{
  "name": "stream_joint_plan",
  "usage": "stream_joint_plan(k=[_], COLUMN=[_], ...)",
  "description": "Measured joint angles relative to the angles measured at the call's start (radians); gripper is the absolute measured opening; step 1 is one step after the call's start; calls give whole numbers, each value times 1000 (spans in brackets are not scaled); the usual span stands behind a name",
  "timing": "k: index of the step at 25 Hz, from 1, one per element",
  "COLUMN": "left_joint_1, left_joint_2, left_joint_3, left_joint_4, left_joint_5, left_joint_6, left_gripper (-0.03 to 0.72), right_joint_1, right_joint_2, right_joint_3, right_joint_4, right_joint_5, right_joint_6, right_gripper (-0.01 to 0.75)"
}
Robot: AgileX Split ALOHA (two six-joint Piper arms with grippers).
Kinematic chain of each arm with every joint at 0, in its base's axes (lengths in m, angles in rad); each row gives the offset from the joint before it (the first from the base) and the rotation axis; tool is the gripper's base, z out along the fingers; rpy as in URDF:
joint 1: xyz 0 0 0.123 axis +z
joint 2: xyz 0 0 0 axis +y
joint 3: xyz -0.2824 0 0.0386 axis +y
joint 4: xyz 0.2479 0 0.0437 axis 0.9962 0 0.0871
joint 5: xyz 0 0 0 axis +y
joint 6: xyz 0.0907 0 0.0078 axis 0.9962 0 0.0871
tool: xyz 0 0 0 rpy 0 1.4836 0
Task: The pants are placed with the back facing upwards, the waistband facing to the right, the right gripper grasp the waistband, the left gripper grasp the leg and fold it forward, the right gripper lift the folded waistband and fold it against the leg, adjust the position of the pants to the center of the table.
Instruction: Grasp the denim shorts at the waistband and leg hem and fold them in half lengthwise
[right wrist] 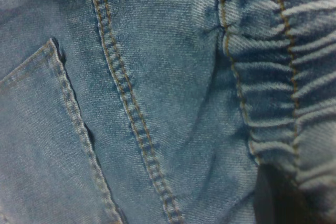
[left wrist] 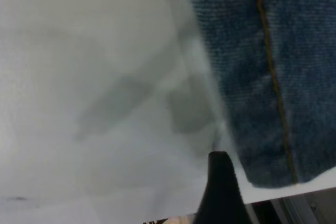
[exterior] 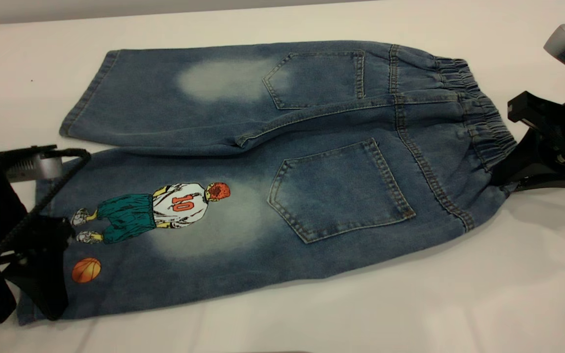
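Observation:
The pants (exterior: 282, 166) lie flat on the table (exterior: 410, 304), back pockets up, with the gathered waistband (exterior: 478, 113) at the right. The leg (exterior: 165, 230) with the number 10 player print and the orange ball is the nearer one. At that leg's hem corner (left wrist: 268, 129) stands my left gripper (exterior: 42, 289) (left wrist: 260, 182), open. One black finger (left wrist: 220, 187) rests on the table just beside the denim; the other is hidden. My right gripper (exterior: 505, 184) (right wrist: 283, 203) is shut on the near end of the waistband (right wrist: 294, 77), which sits slightly raised there.
The far plain leg (exterior: 174, 98) with its pale faded patch lies beside the printed one. The table's edge (left wrist: 294, 195) runs close to the left gripper. White tabletop extends in front of and behind the pants.

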Motion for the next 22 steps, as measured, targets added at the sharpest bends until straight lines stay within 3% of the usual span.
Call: stream_joint_plan(k=[5, 10, 12, 22], left_joint_1=[0, 0, 0, 0], left_joint_2=[17, 24, 25, -176], left_joint_3=[-1, -7, -23, -205], left_joint_4=[-1, -3, -3, -32], left_joint_5=[1, -1, 0, 150], left_joint_6=[0, 0, 11, 80], left_gripper=[414, 111, 43, 36], right_joint_1=[0, 0, 0, 0], right_joint_2=[0, 0, 0, -171], right_joint_3=[0, 0, 0, 0], right_joint_4=[0, -1, -6, -85], right_joint_5=[0, 1, 6, 89], right_joint_6=[0, 0, 0, 26], right_gripper=[44, 45, 45, 38])
